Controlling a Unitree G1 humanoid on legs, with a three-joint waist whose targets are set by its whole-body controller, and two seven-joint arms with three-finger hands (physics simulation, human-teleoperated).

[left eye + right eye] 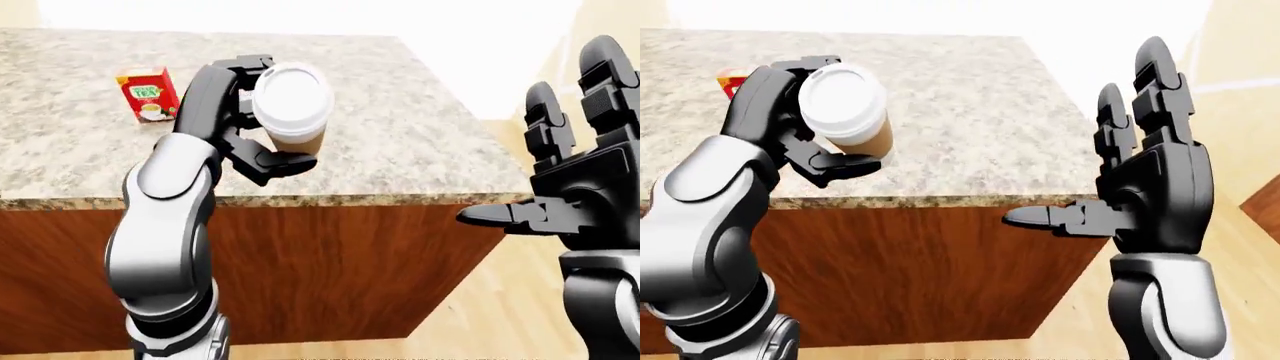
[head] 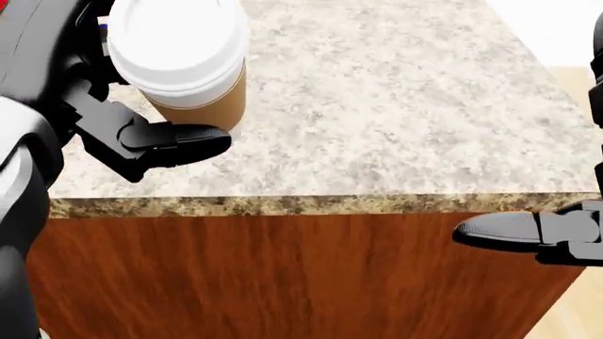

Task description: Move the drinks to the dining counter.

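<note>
1. One drink shows: a single paper coffee cup (image 1: 291,112). One tea box (image 1: 148,93) and two robot hands also appear.
2. The coffee cup has a tan paper body and a white domed plastic lid. It stands upright in the grip, with its lid toward the camera.
3. The left hand (image 1: 250,112) has its black fingers (image 2: 174,141) clamped round the cup's lower body, holding it in the air above the granite surface (image 1: 400,142). In the left-eye view the cup sits at about 11 o'clock from the picture's middle.
4. The tea box is red with a green label and stands on the surface at 9 o'clock from the cup, well apart from it.
5. The right hand (image 1: 1140,165) is empty. Its fingers are spread apart and point up, with the thumb sticking out toward 9 o'clock, beside the surface's right corner.
6. The surface has a speckled beige top over a reddish wood-panel side (image 1: 330,262). Pale wooden floor (image 1: 500,315) shows at 5 o'clock.
</note>
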